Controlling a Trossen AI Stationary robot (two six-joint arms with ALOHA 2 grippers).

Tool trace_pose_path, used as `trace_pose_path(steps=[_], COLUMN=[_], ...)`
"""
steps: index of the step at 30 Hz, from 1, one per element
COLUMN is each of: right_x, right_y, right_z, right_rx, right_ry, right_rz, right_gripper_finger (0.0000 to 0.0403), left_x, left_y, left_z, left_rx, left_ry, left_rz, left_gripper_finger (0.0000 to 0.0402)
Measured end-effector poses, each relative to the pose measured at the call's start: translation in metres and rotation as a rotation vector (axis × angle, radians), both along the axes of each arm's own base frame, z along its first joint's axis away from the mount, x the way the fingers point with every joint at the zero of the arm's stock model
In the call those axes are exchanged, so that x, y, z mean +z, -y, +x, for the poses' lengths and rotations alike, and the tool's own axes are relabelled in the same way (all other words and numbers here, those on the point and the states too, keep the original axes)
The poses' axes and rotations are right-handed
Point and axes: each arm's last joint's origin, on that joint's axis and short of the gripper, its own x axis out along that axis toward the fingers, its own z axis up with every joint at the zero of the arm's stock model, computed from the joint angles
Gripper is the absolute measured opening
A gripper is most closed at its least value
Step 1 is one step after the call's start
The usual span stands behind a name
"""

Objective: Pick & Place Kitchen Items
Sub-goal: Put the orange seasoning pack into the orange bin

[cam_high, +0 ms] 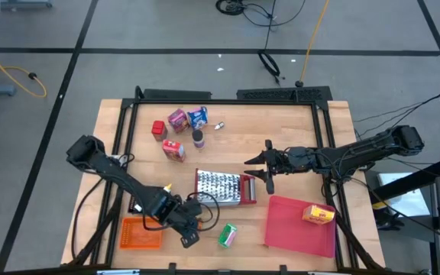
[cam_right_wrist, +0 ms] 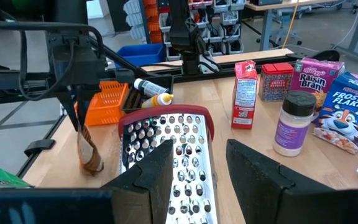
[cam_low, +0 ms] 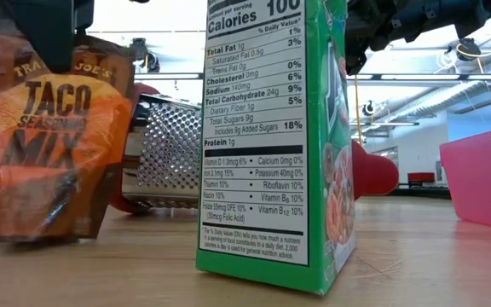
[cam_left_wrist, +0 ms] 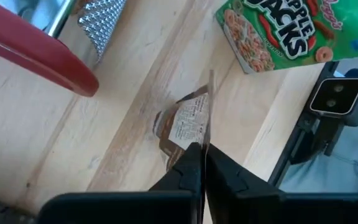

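Observation:
My left gripper [cam_high: 188, 231] is near the table's near edge, between the orange basket [cam_high: 141, 233] and the green Apple Jacks box [cam_high: 228, 235]. It is shut on an orange-brown taco seasoning packet [cam_low: 49, 145]. The green box [cam_low: 271, 145] stands upright on its bottom end beside it. My right gripper [cam_right_wrist: 197, 165] is open in the air, level, just right of the steel grater [cam_high: 224, 189], touching nothing. More small boxes, a jar [cam_right_wrist: 294, 121] and a tiny bottle stand at the far side. My left gripper pinches the packet's top edge [cam_left_wrist: 199, 138] between its two shut fingers [cam_left_wrist: 185, 168], coming from above and pointing down. The packet hangs upright below the fingers. Its lower edge [cam_low: 32, 237] reaches the wooden table top.
A flat red tray [cam_high: 296, 229] with a yellow box [cam_high: 319, 215] lies at the near right. The grater lies on its side mid-table, its red handle [cam_left_wrist: 36, 59] close to the right gripper. A camera mount [cam_left_wrist: 334, 102] sits at the near edge. Far-side boxes [cam_high: 177, 118] cluster together.

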Motion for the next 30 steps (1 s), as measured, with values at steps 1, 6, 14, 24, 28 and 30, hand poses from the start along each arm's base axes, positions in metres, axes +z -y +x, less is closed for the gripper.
trace_pose_path(steps=[1, 6, 14, 24, 28, 30], right_x=[0.000, 0.000, 0.000, 0.002, 0.002, 0.002], right_y=[0.000, 0.000, 0.000, 0.000, 0.000, 0.000], right_z=[0.000, 0.000, 0.000, 0.000, 0.000, 0.000], right_rx=[0.000, 0.003, 0.004, 0.004, 0.004, 0.005], right_ry=[0.000, 0.000, 0.001, 0.016, 0.016, 0.016], right_rz=[-0.003, -0.021, -0.033, -0.031, -0.032, -0.038], right_gripper_finger=[0.0141, 0.0141, 0.0141, 0.0141, 0.0141, 0.0141], left_x=[0.001, 0.004, 0.049, 0.085, 0.084, 0.084], left_y=[0.000, 0.001, 0.011, 0.031, 0.041, 0.045], left_z=[0.000, -0.004, -0.023, -0.069, -0.087, -0.095], left_rx=[0.004, 0.030, 0.066, 0.193, 0.273, 0.310], left_ry=[0.000, -0.006, -0.051, -0.182, -0.228, -0.235], left_rz=[-0.004, -0.022, -0.001, 0.115, 0.132, 0.140], left_gripper_finger=[0.0008, 0.0001, 0.0000, 0.0000, 0.0000, 0.0000])
